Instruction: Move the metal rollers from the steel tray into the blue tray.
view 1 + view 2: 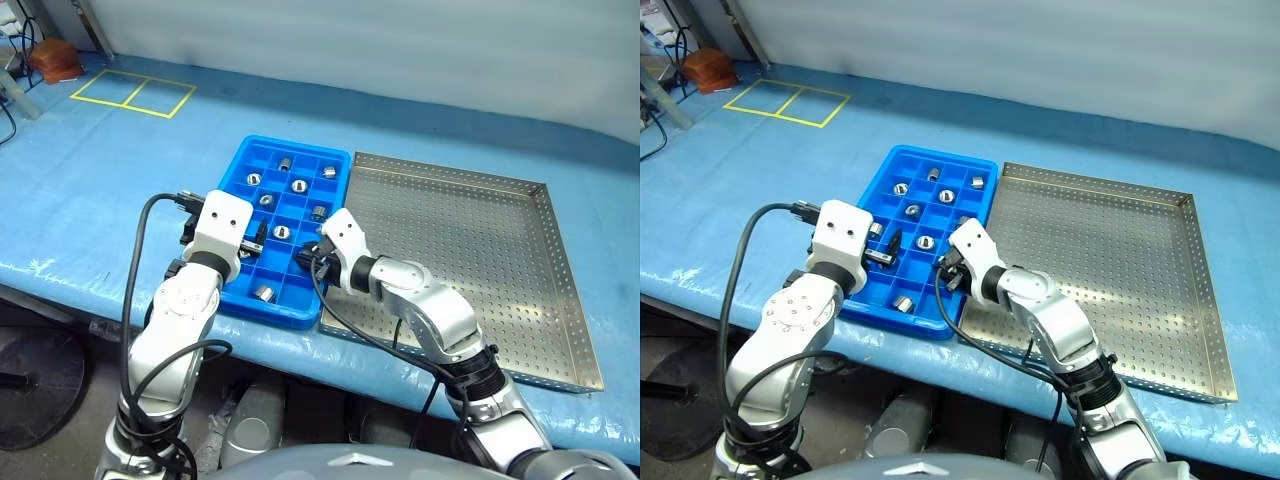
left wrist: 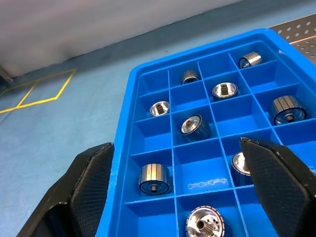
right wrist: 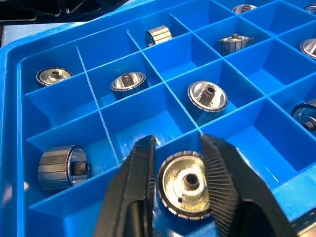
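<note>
- The right gripper is hugging a metal roller inside a blue tray compartment.
- The left gripper is hovering wide open.
- The steel tray is lying alongside.

The metal rollers gleam — polished, ribbed sides. The blue tray is glossy plastic; the steel tray is dull perforated metal — the surface looks like shiny film.

Both arms are built of silver-grey rounded segments with black joint rings, each ending in a white boxy wrist housing; the one on the left arm bears two small dark dots. A thick black cable loops beside that arm. Each gripper has two black fingers with finely ribbed, textured inner pads
</note>
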`<state>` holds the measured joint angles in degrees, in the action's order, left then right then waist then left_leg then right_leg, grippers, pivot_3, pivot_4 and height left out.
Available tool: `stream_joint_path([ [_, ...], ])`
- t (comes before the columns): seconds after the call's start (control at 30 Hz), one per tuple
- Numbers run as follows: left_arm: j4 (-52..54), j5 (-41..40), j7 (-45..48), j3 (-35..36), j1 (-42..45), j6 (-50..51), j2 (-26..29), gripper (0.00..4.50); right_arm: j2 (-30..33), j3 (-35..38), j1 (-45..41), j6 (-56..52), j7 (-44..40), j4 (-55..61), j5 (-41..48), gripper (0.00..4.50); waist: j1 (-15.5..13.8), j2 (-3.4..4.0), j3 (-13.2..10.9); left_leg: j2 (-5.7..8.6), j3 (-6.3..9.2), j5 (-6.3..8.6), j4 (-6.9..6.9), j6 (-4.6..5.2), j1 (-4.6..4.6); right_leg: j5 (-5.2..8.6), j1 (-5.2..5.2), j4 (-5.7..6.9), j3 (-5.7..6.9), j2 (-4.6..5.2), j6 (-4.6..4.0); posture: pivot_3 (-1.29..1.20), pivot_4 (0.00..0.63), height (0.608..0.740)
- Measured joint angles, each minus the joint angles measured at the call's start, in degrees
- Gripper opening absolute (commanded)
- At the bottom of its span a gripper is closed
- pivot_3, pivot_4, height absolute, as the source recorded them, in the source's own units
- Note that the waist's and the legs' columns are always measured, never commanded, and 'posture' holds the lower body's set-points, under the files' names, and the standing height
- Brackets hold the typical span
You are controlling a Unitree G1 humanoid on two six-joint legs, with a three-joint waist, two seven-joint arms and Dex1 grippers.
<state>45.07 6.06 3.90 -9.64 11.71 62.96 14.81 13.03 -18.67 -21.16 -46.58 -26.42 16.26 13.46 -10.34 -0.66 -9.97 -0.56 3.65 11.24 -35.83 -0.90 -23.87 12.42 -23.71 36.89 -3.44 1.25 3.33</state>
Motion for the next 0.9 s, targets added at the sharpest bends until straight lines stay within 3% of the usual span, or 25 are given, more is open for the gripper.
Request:
stream_joint_path([
  [0.23,-2.81,-2.03,1.91,0.06,1.37,-4.21,-1.65,4.45,-1.25,5.13,0.92,5.11,0.71,5.44,1.56,2.32,0.15,-0.01,0.0,0.0,0.0,0.0,-0.02,0.0,-0.02,0.0,0.01,-0.02,0.01,0.01,0.01,0.31,0.15,0.74],
  [0.43,-11.96,-7.23,8.39,0.29,4.86,-14.27,-3.17,4.45,7.01,12.9,2.7,6.98,1.23,6.2,0.7,2.32,0.7,-0.02,-0.01,0.1,-0.08,0.0,-0.11,0.0,-0.06,-0.02,0.04,-0.07,0.02,0.15,0.03,0.21,0.15,0.74],
  [0.57,-21.17,-11.56,15.5,-0.16,7.58,-21.98,-3.31,4.45,13.29,18.39,5.09,6.75,-0.12,5.35,0.83,2.32,2.83,-0.02,-0.01,0.09,-0.1,0.02,-0.08,0.05,-0.13,-0.02,-0.01,-0.11,0.0,0.14,-0.01,0.14,0.15,0.74],
  [0.8,-29.68,-18.45,29.38,-1.55,10.17,-28.81,-1.09,4.48,17.33,23.14,10.38,6.25,-4.06,5.13,3.87,2.35,8.0,-0.02,-0.01,0.08,-0.13,0.07,-0.07,0.13,-0.1,-0.01,0.01,-0.07,-0.05,0.14,-0.01,0.06,0.15,0.74],
  [0.9,-32.09,-18.97,32.47,-2.22,10.5,-30.42,-0.13,4.5,19.35,23.59,13.56,6.9,-7.98,5.42,5.79,2.92,9.62,-0.02,-0.01,0.07,-0.15,0.07,-0.11,0.14,-0.01,-0.01,0.08,-0.04,-0.06,0.12,0.03,0.05,0.15,0.74],
])
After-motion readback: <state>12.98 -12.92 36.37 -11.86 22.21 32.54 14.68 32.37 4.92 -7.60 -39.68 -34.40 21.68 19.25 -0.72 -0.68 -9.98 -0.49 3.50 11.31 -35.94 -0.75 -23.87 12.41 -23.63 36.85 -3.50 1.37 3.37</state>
